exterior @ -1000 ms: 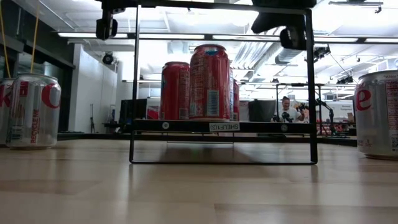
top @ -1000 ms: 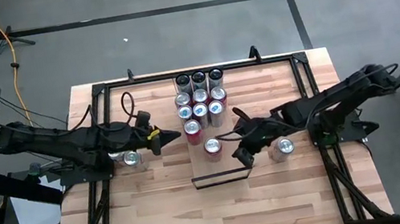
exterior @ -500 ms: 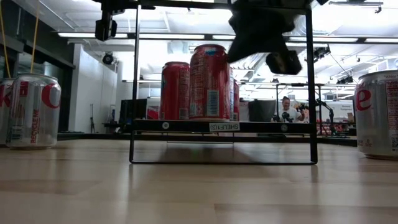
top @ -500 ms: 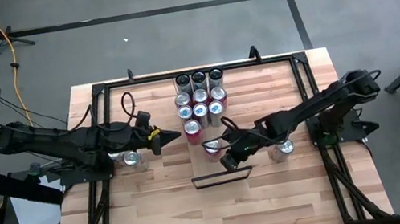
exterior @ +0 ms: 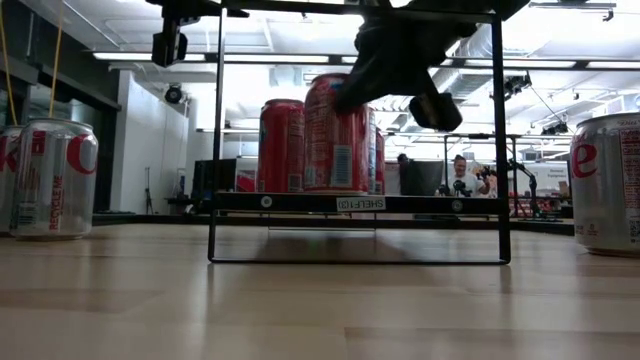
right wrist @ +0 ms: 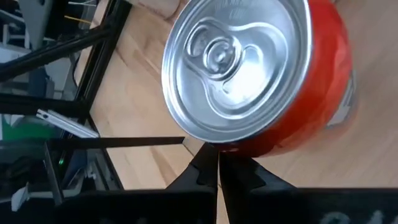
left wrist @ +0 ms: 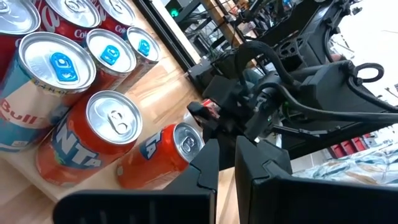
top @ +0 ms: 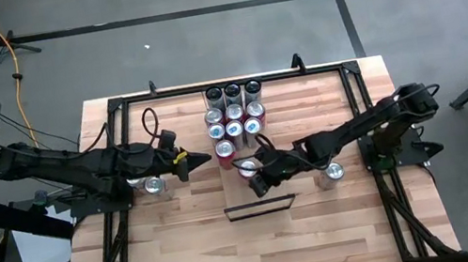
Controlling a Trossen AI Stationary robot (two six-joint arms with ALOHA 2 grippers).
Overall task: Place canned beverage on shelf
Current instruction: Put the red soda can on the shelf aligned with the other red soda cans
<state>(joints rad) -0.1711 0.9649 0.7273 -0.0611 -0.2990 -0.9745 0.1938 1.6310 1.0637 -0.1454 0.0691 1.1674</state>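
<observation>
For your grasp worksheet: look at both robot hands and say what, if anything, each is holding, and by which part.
Nothing is held. The right hand is shut empty, its tips beside a red can on the shelf. The left hand is also shut and empty.

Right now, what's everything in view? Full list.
shelf: one, pale wood, table centre
packed cans: roughly ten, red, orange, blue-silver, dark, shelf's far end
front can: one, orange-red, on shelf, apart from pack
Diet Coke cans: three, silver, on table either side of shelf
person: one, room behind table
left gripper: shut, left of shelf
right gripper: shut, at front can
</observation>
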